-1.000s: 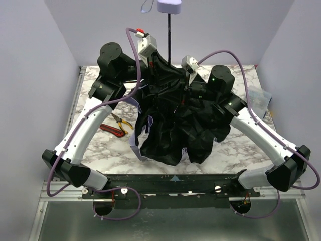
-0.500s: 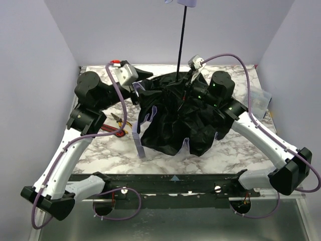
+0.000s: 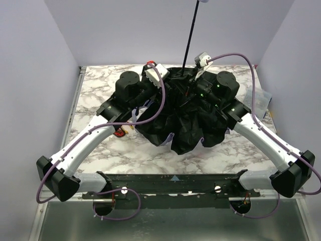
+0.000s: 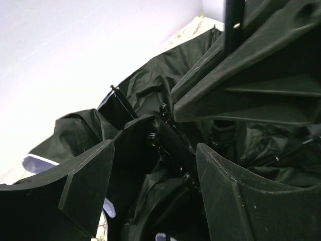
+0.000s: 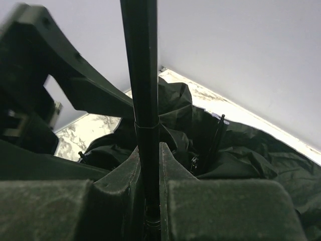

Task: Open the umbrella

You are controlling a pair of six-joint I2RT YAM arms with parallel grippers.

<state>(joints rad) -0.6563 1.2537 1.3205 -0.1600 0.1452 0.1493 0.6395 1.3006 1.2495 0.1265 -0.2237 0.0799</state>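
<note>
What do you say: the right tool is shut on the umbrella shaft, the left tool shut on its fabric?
The left tool is open over the fabric, per the left wrist view; the right tool is shut on the shaft.

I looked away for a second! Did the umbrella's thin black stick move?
Yes. The thin black umbrella shaft has leaned rightward: its top now sits nearer the pale wall on the right of the top view.

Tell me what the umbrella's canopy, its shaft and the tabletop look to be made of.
Canopy: thin black woven fabric, probably nylon or polyester; it crumples in soft, faintly shiny folds.
Shaft: likely black-coated metal tube; straight, smooth, dull sheen, stepped joint.
Tabletop: marble-look surface, white with grey veins; stone or laminate unclear.
</note>
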